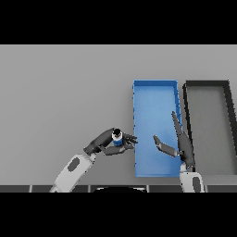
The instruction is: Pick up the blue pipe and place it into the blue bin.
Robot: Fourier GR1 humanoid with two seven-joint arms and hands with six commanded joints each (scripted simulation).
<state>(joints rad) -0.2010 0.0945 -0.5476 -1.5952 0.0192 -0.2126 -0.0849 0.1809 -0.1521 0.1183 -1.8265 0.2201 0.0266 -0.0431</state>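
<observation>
A short blue pipe (117,138) with a dark open end stands upright in my left hand (105,142), whose fingers and thumb are curled round it. The hand is just left of the blue bin (155,88), close to its left wall near the front. My right hand (179,144) is over the bin's right front part, open, with straight fingers pointing away from me and the thumb stretched to the left. Nothing lies in the visible part of the bin.
A dark grey bin (207,84) stands directly right of the blue bin, their long walls almost touching. Grey tabletop stretches to the left and behind.
</observation>
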